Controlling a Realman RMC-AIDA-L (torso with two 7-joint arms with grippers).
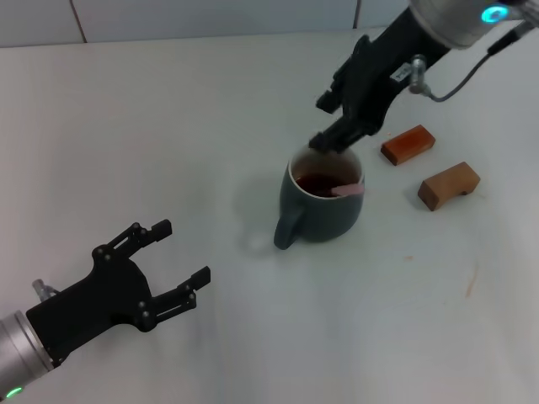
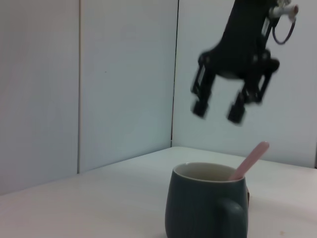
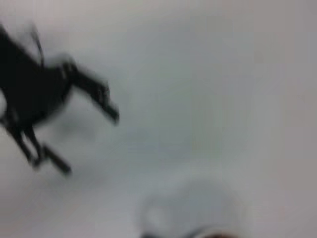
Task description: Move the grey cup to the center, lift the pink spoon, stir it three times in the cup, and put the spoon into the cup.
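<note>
The dark blue-grey ceramic mug with a loop handle [image 1: 322, 204] stands upright on the plain white tabletop [image 1: 168, 135], near its middle, and contains dark brown liquid. The slim spoon with a pale pink handle [image 2: 250, 160] rests inside the mug; its handle leans against the rim on the side away from the loop handle, and its bowl is submerged and not visible.

The right gripper [image 2: 219, 110] hangs above the mug, apart from the spoon. Its fingers are spread and hold nothing. The left gripper [image 1: 177, 257] sits low over the near-left part of the table, well apart from the mug, fingers spread and empty.

Judged from this arrangement, the task appears complete or nearly so. Remaining hazards:

- A low retreat path could let a finger catch the protruding handle, levering the spoon out or splashing liquid.
- Sideways contact with the rim could shift or tip the mug.
- The two brown wooden blocks [image 1: 429, 165] lie just beside the mug, under the right arm; a low sweep could displace them.
</note>
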